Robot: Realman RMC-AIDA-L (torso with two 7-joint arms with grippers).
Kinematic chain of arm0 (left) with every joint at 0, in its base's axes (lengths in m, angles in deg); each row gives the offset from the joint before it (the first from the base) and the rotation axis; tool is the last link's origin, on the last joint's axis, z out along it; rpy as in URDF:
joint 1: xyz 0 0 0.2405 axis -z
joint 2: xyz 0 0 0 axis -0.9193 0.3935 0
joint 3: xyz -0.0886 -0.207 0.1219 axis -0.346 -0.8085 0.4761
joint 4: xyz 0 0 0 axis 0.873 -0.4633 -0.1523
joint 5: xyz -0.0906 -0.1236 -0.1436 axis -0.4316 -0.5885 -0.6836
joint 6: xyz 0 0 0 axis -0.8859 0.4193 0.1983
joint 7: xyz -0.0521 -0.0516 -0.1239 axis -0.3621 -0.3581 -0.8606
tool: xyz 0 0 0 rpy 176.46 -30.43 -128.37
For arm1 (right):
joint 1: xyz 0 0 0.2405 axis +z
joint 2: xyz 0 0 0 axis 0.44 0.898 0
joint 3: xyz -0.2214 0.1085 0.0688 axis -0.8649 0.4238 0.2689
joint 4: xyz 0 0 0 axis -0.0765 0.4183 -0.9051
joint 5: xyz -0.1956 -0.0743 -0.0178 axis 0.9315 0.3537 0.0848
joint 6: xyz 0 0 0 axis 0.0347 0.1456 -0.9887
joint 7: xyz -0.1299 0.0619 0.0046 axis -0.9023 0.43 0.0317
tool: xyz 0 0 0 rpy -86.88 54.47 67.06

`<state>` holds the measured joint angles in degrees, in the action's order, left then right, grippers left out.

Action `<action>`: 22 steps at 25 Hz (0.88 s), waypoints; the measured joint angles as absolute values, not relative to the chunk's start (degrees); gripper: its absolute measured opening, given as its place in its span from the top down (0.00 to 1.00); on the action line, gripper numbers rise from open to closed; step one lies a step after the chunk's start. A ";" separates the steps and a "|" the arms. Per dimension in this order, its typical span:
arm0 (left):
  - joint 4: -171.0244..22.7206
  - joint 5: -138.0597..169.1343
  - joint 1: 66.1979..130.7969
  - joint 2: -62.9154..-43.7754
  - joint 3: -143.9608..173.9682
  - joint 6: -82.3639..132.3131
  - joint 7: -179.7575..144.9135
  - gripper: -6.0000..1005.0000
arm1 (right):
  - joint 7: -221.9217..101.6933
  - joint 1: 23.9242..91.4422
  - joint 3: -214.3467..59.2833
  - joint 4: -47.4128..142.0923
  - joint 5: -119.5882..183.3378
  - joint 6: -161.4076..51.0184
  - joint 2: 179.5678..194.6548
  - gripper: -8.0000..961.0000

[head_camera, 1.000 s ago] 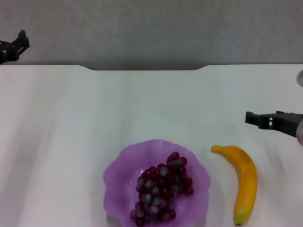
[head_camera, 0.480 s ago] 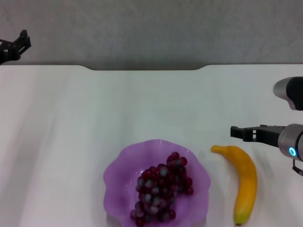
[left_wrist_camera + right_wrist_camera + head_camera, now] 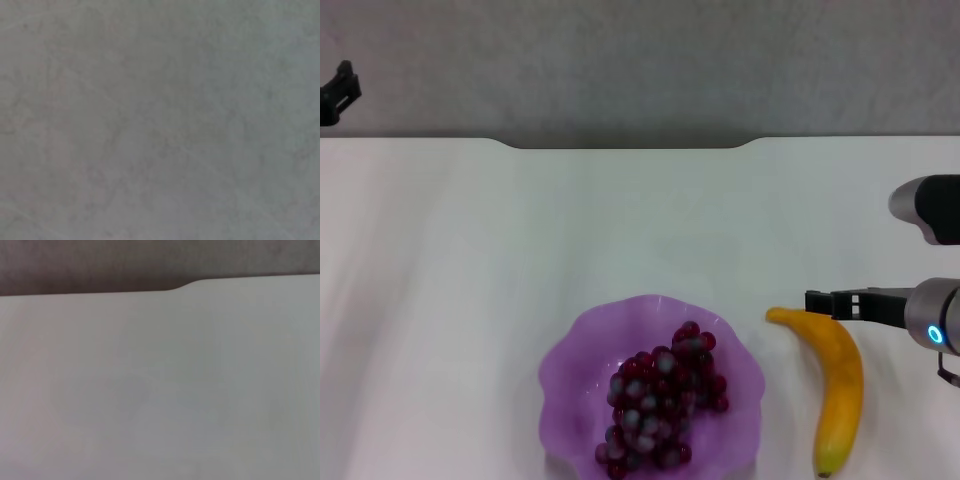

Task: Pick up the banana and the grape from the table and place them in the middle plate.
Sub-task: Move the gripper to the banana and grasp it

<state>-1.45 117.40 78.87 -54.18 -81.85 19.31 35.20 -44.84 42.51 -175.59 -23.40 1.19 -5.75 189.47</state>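
Observation:
In the head view the purple scalloped middle plate (image 3: 570, 372) sits at the near middle of the white table (image 3: 520, 230). The bunch of dark red grapes (image 3: 660, 400) lies inside the plate. The yellow banana (image 3: 838, 390) lies on the table just right of the plate, its greenish tip toward me. My right gripper (image 3: 812, 302) reaches in from the right and hangs over the banana's far end. My left gripper (image 3: 338, 92) is parked at the far left, beyond the table's far edge. The right wrist view shows bare table (image 3: 150, 390) and the grey floor beyond its edge.
The rounded notch (image 3: 625, 146) cuts into the table's far edge, with a grey floor (image 3: 640, 60) behind it. The left wrist view shows only a grey surface (image 3: 160, 120).
My right gripper has moved left and nearer, from the right edge to above the banana's far end. My left gripper has drawn back a little toward the left edge.

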 joint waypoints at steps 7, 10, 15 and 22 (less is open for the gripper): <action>-1.28 117.45 78.86 -54.36 -82.28 19.33 35.19 0.11 | -45.18 45.19 -176.93 -20.38 -1.33 -4.91 189.40 0.19; -1.15 117.47 78.87 -54.36 -82.30 19.17 35.20 0.11 | -45.15 46.25 -177.59 -18.59 -1.76 -4.82 189.44 0.20; -1.09 117.51 78.64 -54.36 -82.31 19.14 35.19 0.11 | -44.87 46.33 -178.02 -17.90 -1.80 -4.50 189.46 0.21; -1.01 117.50 78.35 -54.20 -82.31 19.27 35.19 0.11 | -44.84 46.16 -177.83 -16.65 -1.82 -4.19 189.45 0.22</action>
<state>-1.01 117.50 78.35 -54.20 -82.31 19.27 35.19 -44.84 46.16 -177.83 -16.65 -1.82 -4.19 189.45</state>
